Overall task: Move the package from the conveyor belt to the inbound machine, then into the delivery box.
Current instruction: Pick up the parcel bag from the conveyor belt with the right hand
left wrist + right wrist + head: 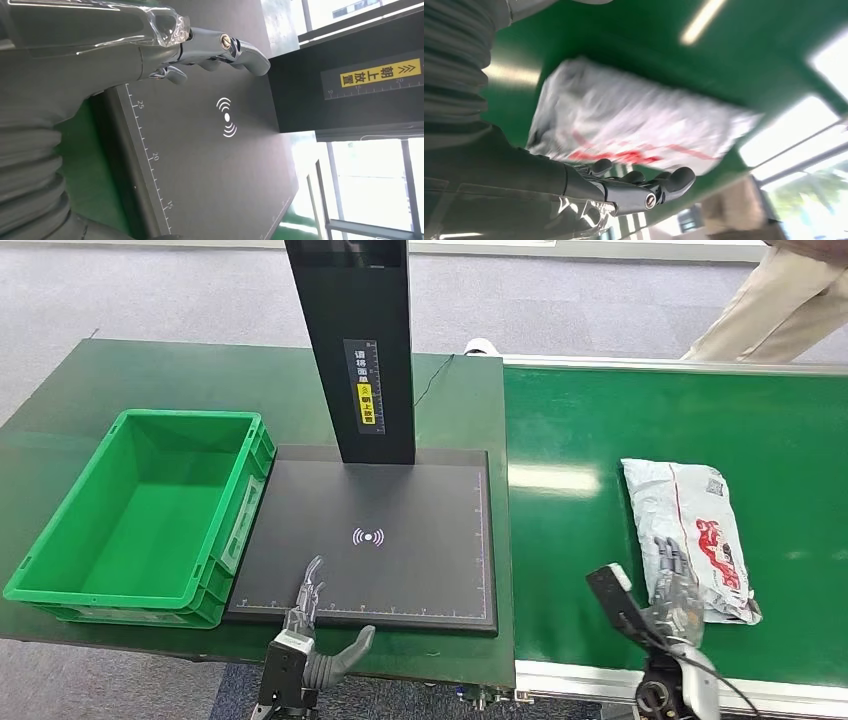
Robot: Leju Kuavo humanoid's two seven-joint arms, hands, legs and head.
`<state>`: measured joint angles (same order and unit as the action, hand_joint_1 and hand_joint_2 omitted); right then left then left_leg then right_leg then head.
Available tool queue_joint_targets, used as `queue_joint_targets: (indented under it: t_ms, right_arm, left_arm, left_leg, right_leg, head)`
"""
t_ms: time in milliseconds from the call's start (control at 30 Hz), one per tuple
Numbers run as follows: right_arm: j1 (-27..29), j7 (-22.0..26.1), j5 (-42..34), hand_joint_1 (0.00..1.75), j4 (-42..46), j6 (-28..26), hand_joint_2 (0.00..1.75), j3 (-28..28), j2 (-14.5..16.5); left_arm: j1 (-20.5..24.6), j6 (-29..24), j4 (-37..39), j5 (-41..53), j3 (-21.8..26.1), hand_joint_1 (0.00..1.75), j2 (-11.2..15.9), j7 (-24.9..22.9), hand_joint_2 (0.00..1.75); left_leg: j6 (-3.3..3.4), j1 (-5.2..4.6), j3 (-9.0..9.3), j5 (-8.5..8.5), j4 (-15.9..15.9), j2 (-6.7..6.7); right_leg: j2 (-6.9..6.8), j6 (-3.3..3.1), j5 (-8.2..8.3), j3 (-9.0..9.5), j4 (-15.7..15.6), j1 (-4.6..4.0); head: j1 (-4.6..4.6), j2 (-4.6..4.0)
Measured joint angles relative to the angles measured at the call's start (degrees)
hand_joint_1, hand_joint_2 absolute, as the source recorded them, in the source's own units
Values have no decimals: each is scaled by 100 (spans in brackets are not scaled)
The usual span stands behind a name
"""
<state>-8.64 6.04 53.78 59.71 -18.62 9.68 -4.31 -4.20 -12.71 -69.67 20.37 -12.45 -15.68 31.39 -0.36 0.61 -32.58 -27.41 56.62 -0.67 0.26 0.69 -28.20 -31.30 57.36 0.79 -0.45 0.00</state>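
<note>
A grey-white plastic package [690, 525] with red print lies on the green conveyor belt [570, 540] at the right; the right wrist view shows the package [634, 125] blurred. My right hand [672, 590] hovers at its near end, fingers stretched over it, holding nothing. My left hand [312, 625] is open above the near edge of the black inbound machine plate [400, 570], thumb spread to the side. In the left wrist view its fingers [220, 47] reach over the plate [200, 165] near the scan mark [226, 117]. The green delivery box [150, 515] stands at the left with nothing in it.
The machine's black column [360, 350] rises from the back of the plate. A person's leg [770, 305] in beige trousers stands beyond the belt at the far right. The belt's metal rim [640, 365] runs along its far side. Grey floor surrounds the green table [200, 370].
</note>
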Motion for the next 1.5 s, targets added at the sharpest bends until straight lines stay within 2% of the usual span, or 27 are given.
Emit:
queue_joint_targets:
  t_ms: [233,333,467,600,733,833,1033,1133,1333,1500]
  right_arm:
    - [-1466,-329,361,0,-1929,170,175,984,-1060]
    - [-1825,-404,416,0,-2401,292,175,1166,-1331]
    - [-1961,-407,434,0,-2746,445,175,1309,-1493]
    - [-1926,-332,430,0,-2902,750,175,1419,-1515]
    - [-1861,63,370,0,-2956,774,175,1509,-1481]
    - [-1869,314,348,0,-2940,374,175,1569,-1409]
    - [-1972,660,249,0,-2665,-936,175,1693,-1206]
    - [-2051,847,61,0,-2567,-1116,175,1749,-1140]
    - [-2117,1109,-90,0,-2555,-755,175,1763,-1036]
    - [-2100,1739,-242,0,-2682,440,175,1668,-933]
  left_arm:
    - [-37,-69,-3,-37,25,0,8,0,175]
    - [-79,-74,-5,-37,32,0,8,-1,175]
    - [-86,-61,-5,-36,34,0,8,-9,175]
    - [-85,-45,-5,-7,39,0,8,-33,175]
    - [-94,-42,-33,40,56,0,5,-55,175]
    - [-124,-52,-102,89,64,0,2,-74,175]
    - [-201,-86,-214,130,90,0,-20,-111,175]
    - [-206,-123,-215,133,98,0,-26,-117,175]
    - [-206,-178,-214,131,139,0,-27,-89,175]
    - [-179,-112,-194,103,151,0,-27,-9,175]
  left_leg:
    - [3,-2,2,2,2,0]
    - [4,-1,1,2,2,-1]
    - [4,-1,-3,2,1,-1]
    - [4,-1,-3,2,1,-1]
    - [4,-1,-3,2,1,0]
    - [4,-1,-3,2,1,0]
    - [4,-1,-3,2,1,0]
    - [4,-1,-3,2,1,0]
    - [5,-1,-3,3,1,-1]
    - [4,0,-1,3,0,-1]
  right_leg:
    - [0,1,5,-1,0,2]
    - [-1,1,4,-1,0,1]
    - [-1,1,4,-2,0,0]
    - [-1,1,4,-3,0,0]
    - [0,2,4,-1,0,0]
    - [0,2,4,0,0,0]
    - [-1,1,4,0,1,0]
    - [0,1,4,0,1,0]
    - [-1,1,4,1,1,0]
    - [-1,1,4,-1,1,-1]
  head:
    - [0,0]
    - [-1,0]
    - [-1,0]
    - [-1,0]
    - [-1,0]
    - [-1,0]
    - [-2,0]
    - [-1,0]
    - [-1,0]
    - [-2,0]
